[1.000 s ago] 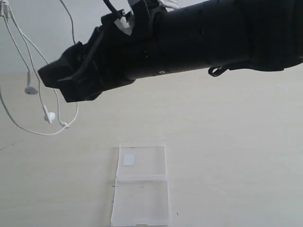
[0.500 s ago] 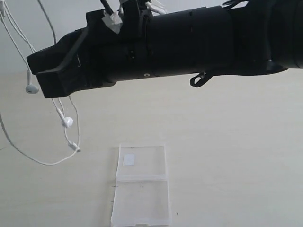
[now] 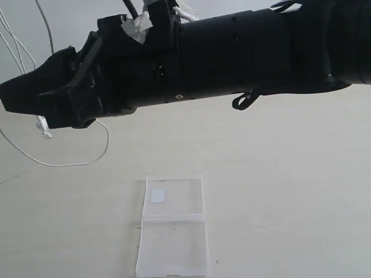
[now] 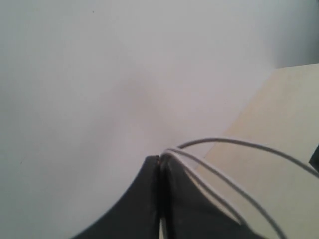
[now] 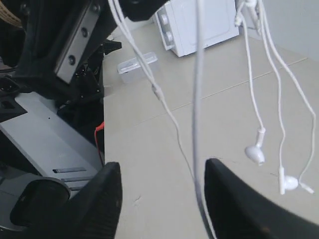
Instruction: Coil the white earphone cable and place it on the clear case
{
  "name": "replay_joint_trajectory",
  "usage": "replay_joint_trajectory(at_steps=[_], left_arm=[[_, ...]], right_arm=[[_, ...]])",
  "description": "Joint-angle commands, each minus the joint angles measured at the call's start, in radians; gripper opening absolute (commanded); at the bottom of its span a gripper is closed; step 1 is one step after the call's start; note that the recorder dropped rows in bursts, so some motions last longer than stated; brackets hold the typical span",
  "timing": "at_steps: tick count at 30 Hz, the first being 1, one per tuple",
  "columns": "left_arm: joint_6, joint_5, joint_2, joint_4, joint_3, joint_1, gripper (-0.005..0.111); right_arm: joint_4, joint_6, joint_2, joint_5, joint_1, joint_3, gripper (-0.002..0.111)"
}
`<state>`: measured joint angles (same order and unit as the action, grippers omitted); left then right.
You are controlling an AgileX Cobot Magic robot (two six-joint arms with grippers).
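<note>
**White earphone cable (image 3: 64, 165) in the air, clear case (image 3: 173, 229) flat on the table (image 3: 290, 202)**

The white earphone cable hangs at the left of the exterior view, well above the table. One long strand sags into a loop. It is well apart from the clear case, which lies opened flat low in that view. The case's two halves sit end to end, with a small white label (image 3: 157, 196) in the farther half.

The left fingers (image 4: 134, 209) are pressed together and pinch the cable at their tips, and several strands fan out from the pinch. The right arm (image 3: 232, 52), big and black, stretches across the top of the exterior view toward the hanging wire. The right fingers (image 5: 102, 199) are spread wide, and a blurred strand hangs through the gap between them without being gripped. Just beyond dangle the two earbuds (image 5: 255, 154), close together.
</note>
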<state>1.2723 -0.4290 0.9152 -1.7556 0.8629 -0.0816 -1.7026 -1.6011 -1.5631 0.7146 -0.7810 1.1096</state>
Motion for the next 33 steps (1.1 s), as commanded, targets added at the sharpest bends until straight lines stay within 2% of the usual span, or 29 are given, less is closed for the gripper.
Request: replay_joint_trajectory(at_steps=[1,6,12,17,25,28,31,33], left_arm=[[0.021,0.004,0.004,0.011,-0.005,0.001,0.000],[0.047,-0.003,0.004,0.011,-0.005,0.001,0.000],[0.058,-0.024,0.004,0.011,-0.005,0.001,0.000],[0.070,-0.060,0.004,0.011,-0.005,0.001,0.000],[0.073,-0.080,0.004,0.011,-0.005,-0.001,0.000],[0.073,-0.075,0.002,0.011,-0.005,-0.001,0.000],[0.073,-0.066,-0.002,0.011,-0.005,-0.001,0.000],[0.073,-0.058,-0.002,0.011,-0.005,-0.001,0.000]], right_arm=[[-0.042,0.007,0.003,-0.013,0.001,0.006,0.054],[-0.042,0.005,-0.007,-0.022,0.001,0.010,0.054],[-0.042,0.005,-0.069,-0.061,-0.070,0.066,0.059],[-0.042,0.011,-0.146,-0.185,-0.137,0.169,0.060],[-0.042,0.085,-0.262,-0.214,-0.207,0.334,0.060],[-0.042,0.148,-0.271,-0.221,-0.207,0.346,0.052],[-0.042,0.186,-0.269,-0.221,-0.207,0.346,0.031],[0.047,0.237,-0.260,-0.221,-0.207,0.346,0.018]])
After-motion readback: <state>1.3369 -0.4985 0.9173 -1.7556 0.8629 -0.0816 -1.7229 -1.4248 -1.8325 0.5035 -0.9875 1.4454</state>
